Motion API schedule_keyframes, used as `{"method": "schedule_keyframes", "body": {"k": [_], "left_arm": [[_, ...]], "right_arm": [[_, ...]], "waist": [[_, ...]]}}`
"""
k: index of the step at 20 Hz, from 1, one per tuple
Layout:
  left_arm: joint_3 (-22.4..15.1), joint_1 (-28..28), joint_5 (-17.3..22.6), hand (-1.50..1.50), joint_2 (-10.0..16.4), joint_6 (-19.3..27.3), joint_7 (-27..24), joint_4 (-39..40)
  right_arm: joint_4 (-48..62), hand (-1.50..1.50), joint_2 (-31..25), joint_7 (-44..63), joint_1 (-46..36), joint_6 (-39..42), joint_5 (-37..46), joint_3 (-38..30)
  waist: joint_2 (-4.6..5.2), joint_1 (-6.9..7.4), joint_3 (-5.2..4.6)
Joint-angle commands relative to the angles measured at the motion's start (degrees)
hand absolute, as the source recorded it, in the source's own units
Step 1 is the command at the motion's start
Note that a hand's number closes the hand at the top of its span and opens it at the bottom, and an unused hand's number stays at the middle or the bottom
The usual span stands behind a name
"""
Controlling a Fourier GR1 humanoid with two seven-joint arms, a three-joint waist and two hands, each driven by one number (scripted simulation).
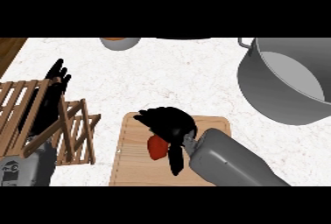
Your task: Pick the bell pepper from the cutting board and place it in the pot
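1. The cutting board (132,170) lies at 6 o'clock, nearest the lower edge of the view. It is a pale wooden board lying flat on the white speckled counter (174,78).

2. The right forearm (226,162) enters from 5 o'clock and crosses the board's right half.

3. The right hand (169,124) is over the far half of the board, just below centre. Its fingers are stretched out to the left, past the far side of the bell pepper (156,148). One black digit (176,164) points towards 6 o'clock beside the pepper.

4. The bell pepper is red and shows at the 7 o'clock side of the hand, above the board's middle. The hand covers much of it. It appears to lie between the thumb and the outstretched fingers, but it cannot be told whether it touches the board.

5. The left forearm (22,168) shows at 8 o'clock, partly behind a wooden rack (74,131). The rack stands just beside the board's left edge.

6. The left hand (57,76) shows at 10 o'clock, beyond the rack. Its fingers are straight, point up and hold nothing.

7. The pot (258,92) stands at 2 o'clock, well apart from the board. It is grey metal with a pale interior.

8. A grey bowl (120,43) sits at 11 o'clock, cut by the far edge.
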Motion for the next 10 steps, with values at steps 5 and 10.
{"method": "schedule_keyframes", "body": {"k": [5, 10], "left_arm": [[0.73, -2.02, 0.48, 0.00, 0.80, 0.85, 2.62, -1.25], [3.27, -0.25, 2.62, 0.00, 1.84, -1.29, -3.20, 2.07]], "right_arm": [[4.46, -1.50, 6.69, -3.19, 3.60, -0.28, 9.37, -0.86], [7.01, -1.50, 5.42, -6.99, 3.47, 1.56, 12.05, -5.32]], "waist": [[-0.09, -0.12, 0.02], [-0.06, -0.17, 0.00]]}}
